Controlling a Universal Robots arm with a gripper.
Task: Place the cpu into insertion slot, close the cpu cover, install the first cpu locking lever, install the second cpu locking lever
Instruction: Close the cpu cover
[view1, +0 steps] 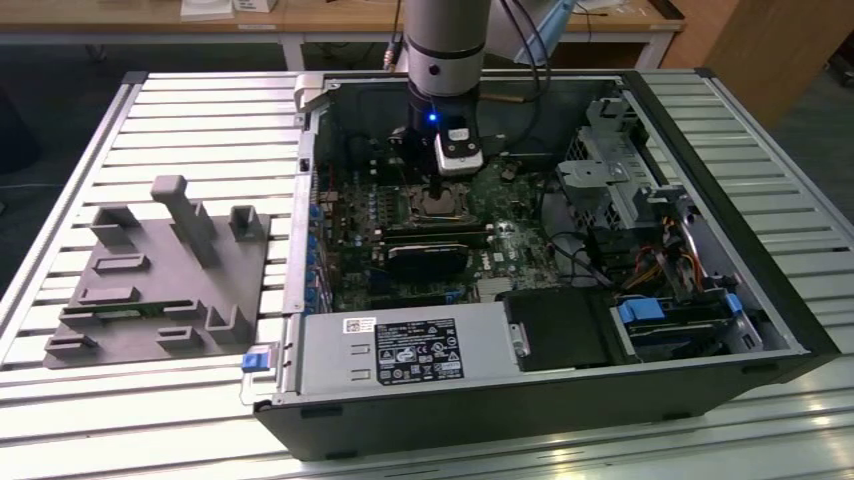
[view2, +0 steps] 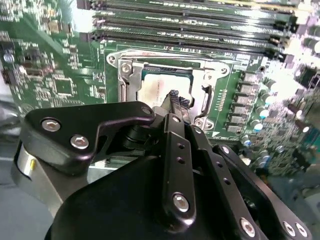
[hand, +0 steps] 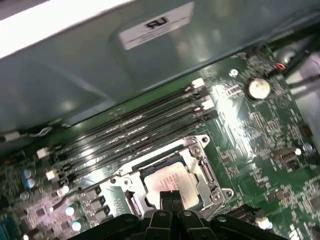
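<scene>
The cpu (hand: 167, 181), a pale metal square, lies in the insertion slot (view1: 437, 206) on the green motherboard. The silvery cpu cover (hand: 205, 172) lies flat around it, with the chip showing through its window. My gripper (hand: 170, 196) hangs just above the chip's face with its two black fingers pressed together and nothing between them. In the second wrist view the gripper's (view2: 175, 98) tips sit over the cpu (view2: 156, 90), near the cover (view2: 131, 82) edge. A thin wire lever (hand: 75, 194) sticks out sideways beside the socket.
Long black memory slots (hand: 140, 125) run beside the socket. A black block (view1: 430, 256) lies on the board in front of it. A power supply (view1: 400, 350) and a drive cage (view1: 601, 170) crowd the case. A grey fixture (view1: 160, 270) stands on the slatted table.
</scene>
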